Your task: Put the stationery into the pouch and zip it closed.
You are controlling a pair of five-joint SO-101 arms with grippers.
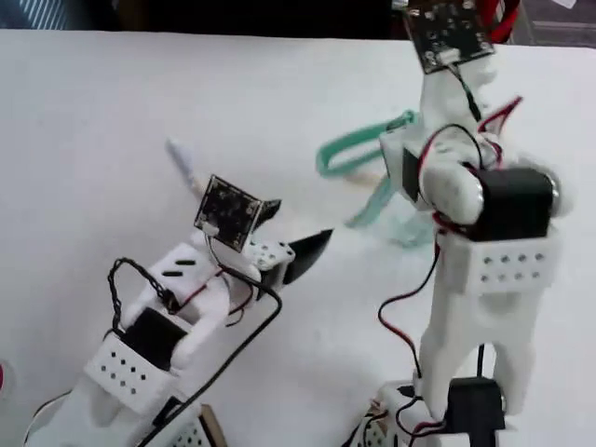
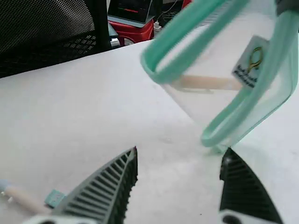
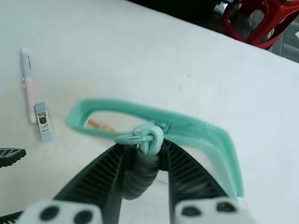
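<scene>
Left pincer (image 2: 177, 184): fingers apart, holding nothing, low over the white bench (image 1: 112, 102) at centre. It points toward the pouch (image 2: 224, 70), which lies just beyond its tips.

Right pincer (image 3: 142, 148): clamped on the zipper pull (image 3: 142, 135) of the pouch, both fingers pressed against the mint-green zipper band. In the high view the right arm (image 1: 484, 251) stands upright at the right of the bench, bent over the pouch (image 1: 349, 154).

Pouch: clear walls with a mint-green zipper band, on the bench right of centre, toward the far side. Its mouth gapes open in a loop at the left end. One orange pencil (image 3: 98, 125) lies inside; through the clear wall it appears in the left wrist view as a pale stick (image 2: 205, 83).

Items outside the pouch: a white-and-pink pen (image 3: 28, 84) lies on the bench left of the pouch, well apart from it. A small blue-and-white eraser (image 3: 43, 121) lies just beside the pen's end. In the high view the pen (image 1: 180, 163) sits on the far side of the left arm's camera board (image 1: 228, 212).
</scene>
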